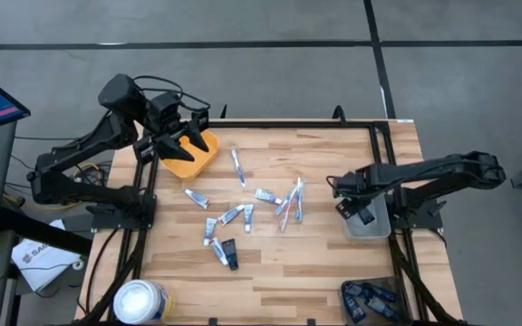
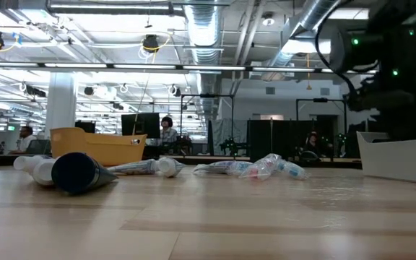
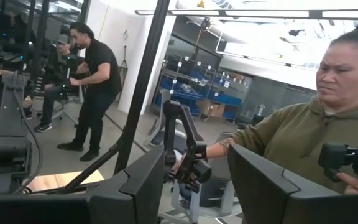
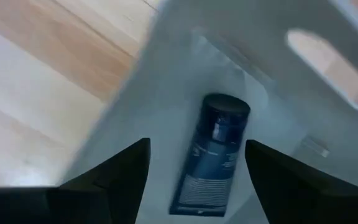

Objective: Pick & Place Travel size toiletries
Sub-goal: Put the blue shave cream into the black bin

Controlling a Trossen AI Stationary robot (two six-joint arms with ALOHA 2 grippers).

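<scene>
the right gripper (image 4: 194, 180) hangs parted, gripping nothing, over the white bin (image 1: 376, 226) where a dark tube (image 4: 213, 155) lies loose, so lifting off crooked could clip the bin wall and shove it off the table edge.

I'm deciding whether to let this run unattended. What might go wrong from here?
The right claw hangs open inside the grey bin, just above a dark blue tube; lifting out, a finger could catch the bin wall. The remaining toiletries lie crowded mid-table, so the next grasp may pinch two or scatter neighbours.
</scene>
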